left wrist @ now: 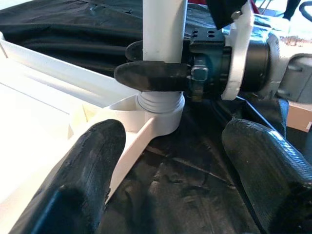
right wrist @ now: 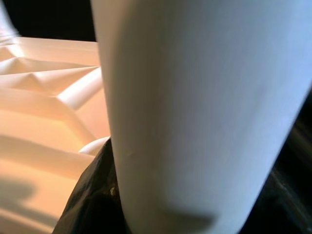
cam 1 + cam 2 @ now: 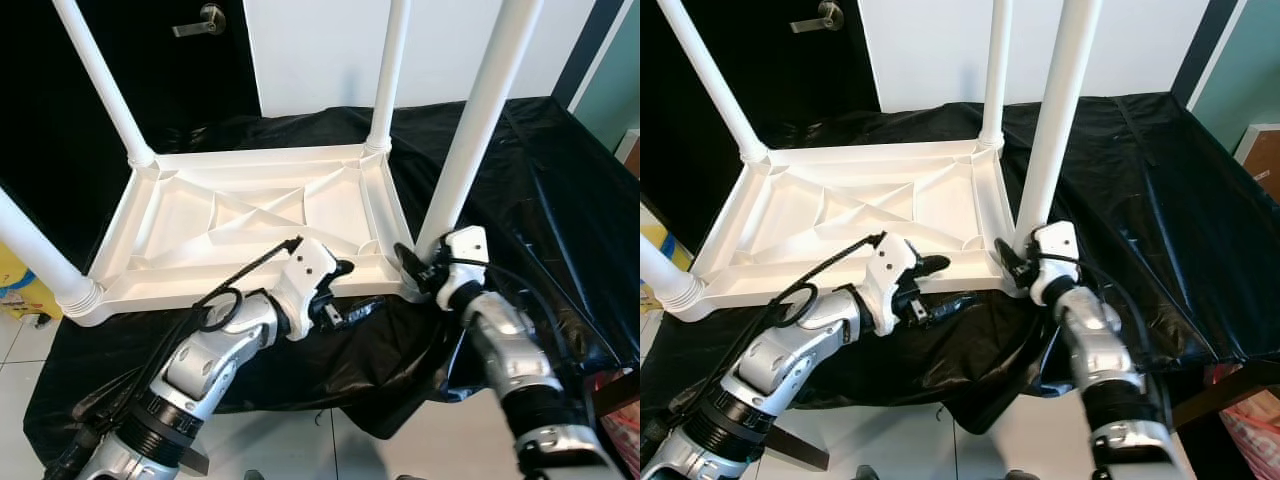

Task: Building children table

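I had the black plastic sheet (image 3: 560,180) spread over the whole work surface, running out under and beyond both of my arms. On it lay the white children's table top (image 3: 250,215), flipped underside up with its ribbed bracing showing, directly ahead of my two grippers. Four white legs stood up from its corners; the near-right leg (image 3: 480,120) rose straight above my right gripper (image 3: 418,268). That gripper sat at the base of this leg, its black fingers (image 1: 151,75) closed around the tube just above the threaded collar (image 1: 161,103) where it met the corner socket. In the right wrist view the leg stood so close that I saw little else. My left gripper (image 3: 335,290) hovered just to the left of the right one, at the near edge of the table top, with its two fingers (image 1: 92,161) spread wide apart and gripping nothing, pointing toward the same corner, one over the table's edge, the other over the sheet.
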Motion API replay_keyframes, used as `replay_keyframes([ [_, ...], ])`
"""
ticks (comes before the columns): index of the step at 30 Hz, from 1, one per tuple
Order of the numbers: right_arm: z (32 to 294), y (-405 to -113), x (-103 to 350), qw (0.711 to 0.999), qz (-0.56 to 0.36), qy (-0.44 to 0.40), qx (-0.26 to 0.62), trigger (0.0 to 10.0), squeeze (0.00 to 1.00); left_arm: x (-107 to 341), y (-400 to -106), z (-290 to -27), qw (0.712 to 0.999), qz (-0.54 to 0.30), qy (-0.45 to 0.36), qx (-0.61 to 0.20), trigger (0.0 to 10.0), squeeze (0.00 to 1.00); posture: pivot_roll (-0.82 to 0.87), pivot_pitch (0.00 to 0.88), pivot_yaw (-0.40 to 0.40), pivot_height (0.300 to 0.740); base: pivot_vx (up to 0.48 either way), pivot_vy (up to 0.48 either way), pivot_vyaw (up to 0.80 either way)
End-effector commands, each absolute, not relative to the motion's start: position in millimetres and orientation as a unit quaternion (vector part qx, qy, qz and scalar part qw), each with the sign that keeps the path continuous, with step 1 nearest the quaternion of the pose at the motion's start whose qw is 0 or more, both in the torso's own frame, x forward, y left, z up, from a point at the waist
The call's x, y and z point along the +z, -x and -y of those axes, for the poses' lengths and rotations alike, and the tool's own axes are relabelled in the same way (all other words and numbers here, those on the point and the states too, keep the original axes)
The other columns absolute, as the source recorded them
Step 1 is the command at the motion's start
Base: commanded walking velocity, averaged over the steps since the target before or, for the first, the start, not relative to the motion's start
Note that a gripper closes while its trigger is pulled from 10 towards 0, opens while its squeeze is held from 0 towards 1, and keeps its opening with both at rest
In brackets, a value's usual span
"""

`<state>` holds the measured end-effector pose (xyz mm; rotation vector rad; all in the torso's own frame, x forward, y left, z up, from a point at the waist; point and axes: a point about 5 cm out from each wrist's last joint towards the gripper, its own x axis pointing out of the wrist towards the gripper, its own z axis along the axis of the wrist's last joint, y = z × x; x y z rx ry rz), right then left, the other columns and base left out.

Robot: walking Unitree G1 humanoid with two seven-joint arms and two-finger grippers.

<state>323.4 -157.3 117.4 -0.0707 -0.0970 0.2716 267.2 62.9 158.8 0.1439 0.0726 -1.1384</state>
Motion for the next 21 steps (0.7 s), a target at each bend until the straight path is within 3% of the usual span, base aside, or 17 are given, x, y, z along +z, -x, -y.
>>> replay_keyframes([
  [1,164.6,-321.5,106.1,0.996,0.018,0.043,0.074,10.0,0.00,159.2,-262.6,-61.7,0.805,-0.036,-0.064,-0.589,10.0,0.00,-0.08,0.020,0.007,0.740,0.000,0.000,0.00],
  [12,166.6,-318.6,95.8,0.997,-0.016,0.027,-0.063,10.0,0.00,159.0,-261.0,-61.0,0.806,-0.035,-0.059,-0.588,10.0,0.00,-0.07,0.021,0.006,0.740,0.000,0.000,0.00],
  [15,142.7,-311.0,88.8,0.995,-0.031,0.012,-0.097,10.0,0.00,159.4,-261.2,-61.6,0.808,-0.035,-0.058,-0.586,10.0,0.00,-0.06,0.021,0.004,0.740,0.000,0.000,0.00],
  [21,134.5,-309.6,90.3,0.994,-0.028,0.011,-0.102,10.0,0.00,159.3,-261.9,-62.4,0.809,-0.035,-0.058,-0.584,10.0,0.00,-0.06,0.019,0.006,0.740,0.000,0.000,0.00],
])
